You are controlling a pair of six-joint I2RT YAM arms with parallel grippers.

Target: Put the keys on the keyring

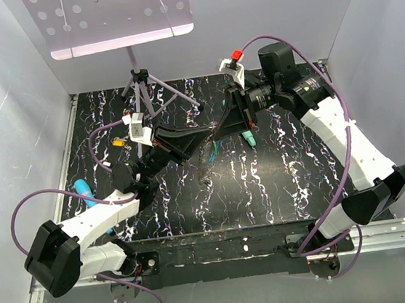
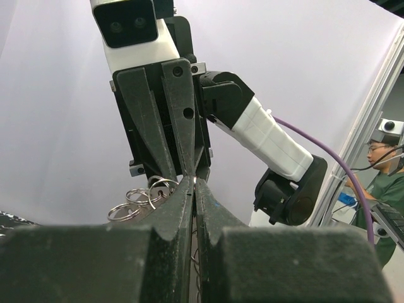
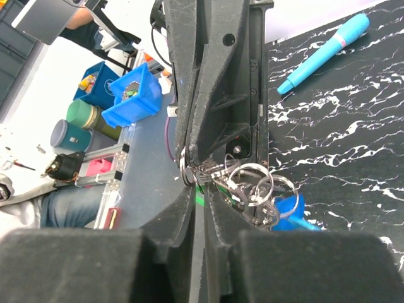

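My left gripper [image 1: 213, 130] and right gripper [image 1: 227, 121] meet tip to tip above the middle of the table. In the left wrist view the left gripper [image 2: 193, 181] is shut, with fine chain showing between its jaws and several steel split rings [image 2: 142, 199] beside its tips. In the right wrist view the right gripper [image 3: 201, 186] is shut on the light green key [image 3: 199, 198], right against the rings [image 3: 252, 183]. A blue key [image 3: 289, 208] hangs behind them. The keyring's chain [image 1: 207, 158] dangles below the grippers. The yellow-orange key [image 1: 117, 141] lies on the table at the left.
A teal pen [image 1: 82, 187] lies near the left edge and also shows in the right wrist view [image 3: 325, 53]. Another teal object [image 1: 249, 139] lies under the right gripper. A tripod [image 1: 140, 85] holding a white perforated board stands at the back.
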